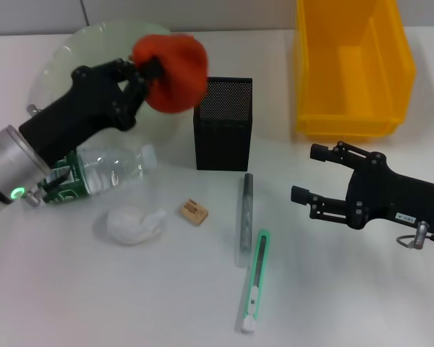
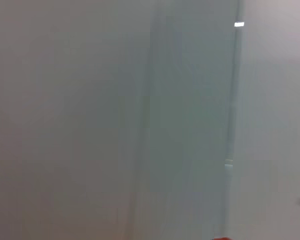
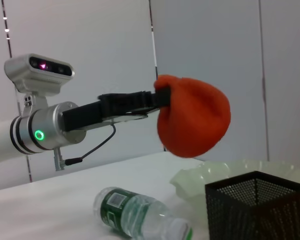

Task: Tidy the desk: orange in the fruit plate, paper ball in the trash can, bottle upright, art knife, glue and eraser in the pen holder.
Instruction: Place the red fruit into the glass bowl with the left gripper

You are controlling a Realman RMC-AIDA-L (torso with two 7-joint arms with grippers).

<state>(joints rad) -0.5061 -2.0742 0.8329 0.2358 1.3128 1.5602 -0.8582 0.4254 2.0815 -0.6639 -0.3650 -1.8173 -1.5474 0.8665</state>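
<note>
left claw (image 1: 146, 72) — grips orange (image 1: 172, 71) | above fruit plate (image 1: 65, 50)

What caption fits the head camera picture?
Left gripper holds the orange above the fruit plate.

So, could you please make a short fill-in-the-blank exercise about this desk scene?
1. The left gripper holds the ____ above the fruit plate.
2. The bottle is lying on its ____.
3. The art knife has a ____ body.
4. The right gripper hovers with its jaws ____.

Missing words: orange; side; green; open
</note>
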